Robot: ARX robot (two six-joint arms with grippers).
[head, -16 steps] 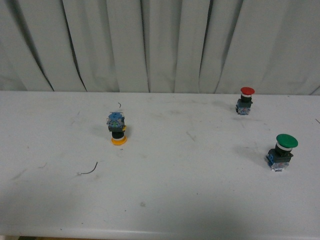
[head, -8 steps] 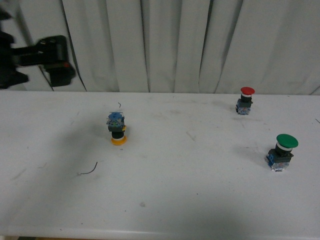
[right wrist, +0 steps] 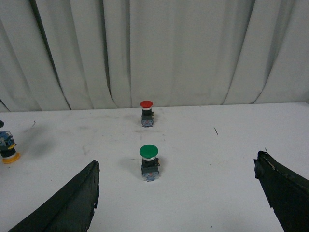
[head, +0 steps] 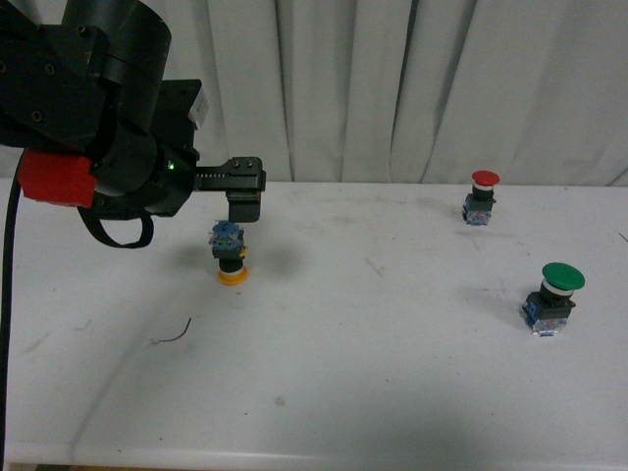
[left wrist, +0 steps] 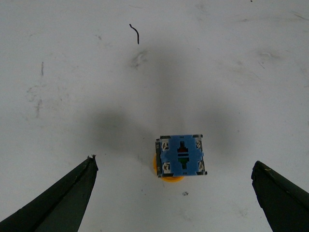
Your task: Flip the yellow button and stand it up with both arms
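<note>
On my front feed the yellow button [head: 232, 257] sits left of centre on the white table [head: 392, 392], upside down: its orange cap is flat on the surface and the blue contact block faces up. My left arm [head: 98, 118] fills the upper left of that frame, with a red block [head: 54, 177] on its side. The left gripper [left wrist: 174, 163] hangs just above the button. On the left wrist feed its two black fingers [left wrist: 72, 193] are spread wide in the lower corners, the button lies between them, and neither finger touches it.

The red-capped button [head: 483, 196] stands upright at the far right near the curtain [head: 392, 88]. The green-capped button [head: 552, 297] stands upright below it in the frame, well apart from the yellow one. A thin dark wire scrap [head: 175, 334] lies lower left of the yellow button.

The right gripper [right wrist: 177, 161] shows only on its own wrist feed, spread wide and holding nothing, with the green-capped button framed between its fingertips.
</note>
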